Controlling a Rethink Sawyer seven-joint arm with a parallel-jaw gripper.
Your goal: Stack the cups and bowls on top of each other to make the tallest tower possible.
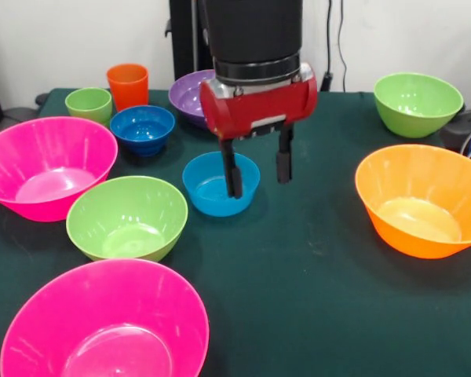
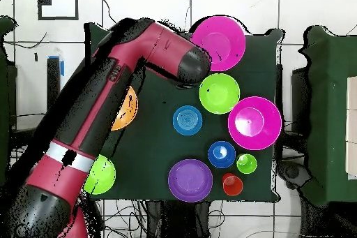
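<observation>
Front view, left to right: big pink bowl (image 1: pixel 47 166) at the left edge, on the dark green tablecloth (image 1: pixel 314 267); second big pink bowl (image 1: pixel 106 326) in the near-left corner. Between the two, slightly right, a green bowl (image 1: pixel 127 217). Toward the back left, light-green cup (image 1: pixel 89 104) just beside orange tumbler (image 1: pixel 128 85), with a small blue bowl (image 1: pixel 142 129) just in front of them. Purple bowl (image 1: pixel 190 96) behind, partly hidden by the arm. Mid-table, second small blue bowl (image 1: pixel 218 185), standing alone. Above it, gripper (image 1: pixel 257 169) pointing down, jaws apart and holding nothing; left finger in front of the blue bowl's right side, right finger just outside the rim; contact cannot be told. Farther right, big orange bowl (image 1: pixel 424 203) near the right edge, and another green bowl (image 1: pixel 418 103) at the back right. No tower yet: every bowl and cup stands singly, open side up, nothing nested. Overhead view: red arm (image 2: pixel 132 75) reaching diagonally across the table, covering the gripper itself.
</observation>
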